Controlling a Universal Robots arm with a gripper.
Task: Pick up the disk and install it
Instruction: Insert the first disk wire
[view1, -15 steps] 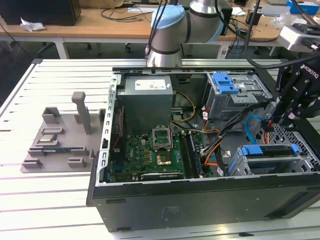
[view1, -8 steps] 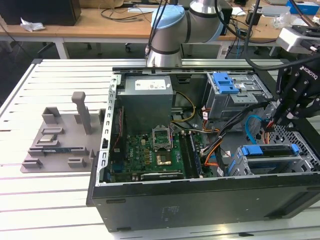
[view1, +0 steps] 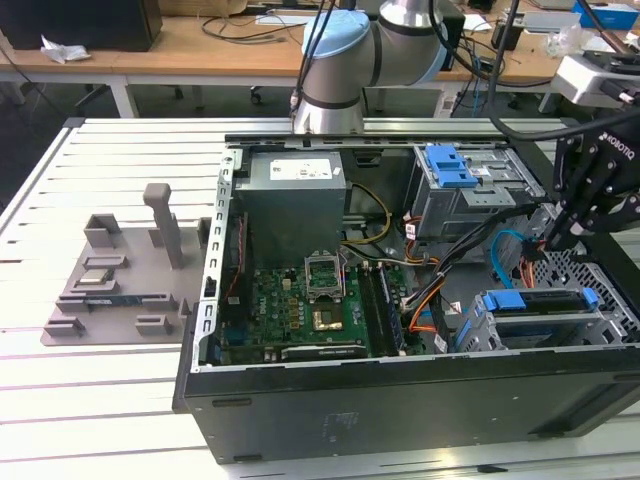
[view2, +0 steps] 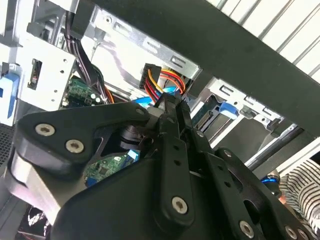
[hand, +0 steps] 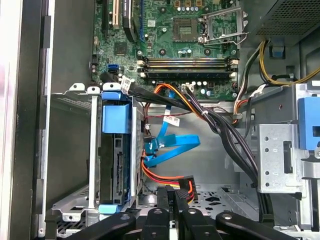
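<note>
Disk (hand: 116, 165) with its blue carrier sits already inside the lower drive cage (view1: 545, 325) of the computer case (view1: 400, 400). Gripper (hand: 172, 200) hovers near the cables, its fingers closed on a cable connector, so installation looks mostly done.

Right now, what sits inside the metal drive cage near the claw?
The silver-grey hard drive in its blue plastic carrier sits slotted in the metal cage. The cage walls cover its faces, so its label cannot be seen.
</note>
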